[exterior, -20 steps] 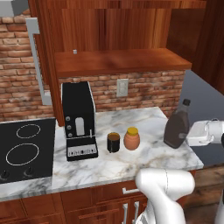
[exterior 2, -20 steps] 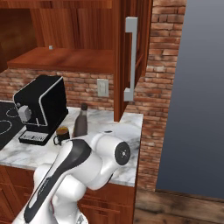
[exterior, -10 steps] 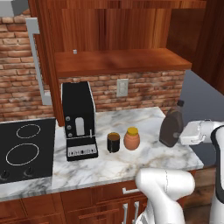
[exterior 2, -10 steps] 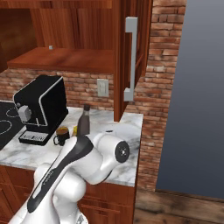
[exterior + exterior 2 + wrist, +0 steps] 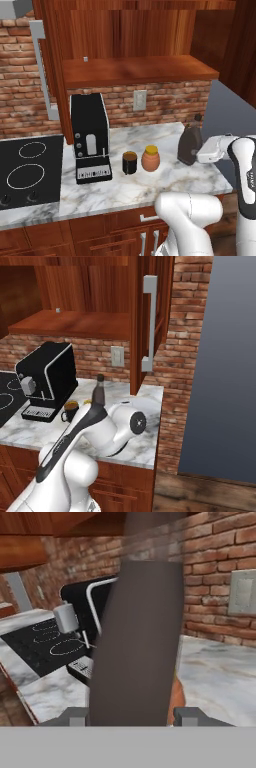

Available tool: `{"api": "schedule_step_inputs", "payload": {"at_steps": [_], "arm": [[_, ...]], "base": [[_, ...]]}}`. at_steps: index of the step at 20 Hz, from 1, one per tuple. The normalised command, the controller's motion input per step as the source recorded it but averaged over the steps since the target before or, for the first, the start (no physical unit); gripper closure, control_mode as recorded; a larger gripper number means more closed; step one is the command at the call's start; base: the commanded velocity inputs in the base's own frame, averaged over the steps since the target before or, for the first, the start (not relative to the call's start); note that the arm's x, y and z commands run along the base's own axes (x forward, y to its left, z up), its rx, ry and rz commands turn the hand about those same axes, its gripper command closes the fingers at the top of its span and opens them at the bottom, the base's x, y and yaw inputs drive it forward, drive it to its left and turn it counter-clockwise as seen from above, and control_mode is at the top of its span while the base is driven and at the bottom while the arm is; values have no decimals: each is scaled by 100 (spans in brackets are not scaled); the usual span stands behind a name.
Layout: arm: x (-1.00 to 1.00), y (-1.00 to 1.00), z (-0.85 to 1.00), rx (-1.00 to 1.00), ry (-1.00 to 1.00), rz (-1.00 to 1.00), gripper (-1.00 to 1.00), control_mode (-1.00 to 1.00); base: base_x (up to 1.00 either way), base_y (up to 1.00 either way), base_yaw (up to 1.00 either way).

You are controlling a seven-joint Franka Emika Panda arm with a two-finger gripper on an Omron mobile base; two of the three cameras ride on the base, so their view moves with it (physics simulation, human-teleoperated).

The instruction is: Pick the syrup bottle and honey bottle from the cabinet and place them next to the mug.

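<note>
My gripper [image 5: 134, 716] is shut on the syrup bottle [image 5: 137, 642], a dark brown bottle between my fingertips [image 5: 75, 716]. From the left base view the syrup bottle [image 5: 190, 145] hangs slightly tilted, low over the right part of the marble counter [image 5: 150, 187], with the gripper [image 5: 199, 151] at its right side. The orange-tan honey bottle [image 5: 150, 158] stands on the counter next to the dark mug [image 5: 129, 163], left of the held bottle. In the right base view the bottle's neck [image 5: 99, 391] rises behind my arm, near the mug [image 5: 70, 410]. The cabinet [image 5: 135, 70] stands open above.
A black coffee machine [image 5: 90, 137] stands left of the mug, with a black cooktop [image 5: 27, 172] beyond it. The open cabinet door with its grey handle [image 5: 148, 321] hangs over the counter's right end. A wall outlet [image 5: 139, 100] sits on the brick backsplash.
The gripper has carried the syrup bottle leftward over the counter, closer to the honey bottle. The mug and honey bottle have stayed put.
</note>
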Motion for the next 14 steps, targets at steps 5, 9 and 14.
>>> {"api": "schedule_step_inputs", "payload": {"at_steps": [5, 9, 14], "arm": [[11, 0, -16, -1, 0, 0, 100, -100], [10, 0, -23, -1, 0, 0, 100, -100], [15, 0, -31, -2, 0, 0, 100, -100]], "base": [[0, 0, 0], [0, 0, 0], [0, 0, 0]]}}
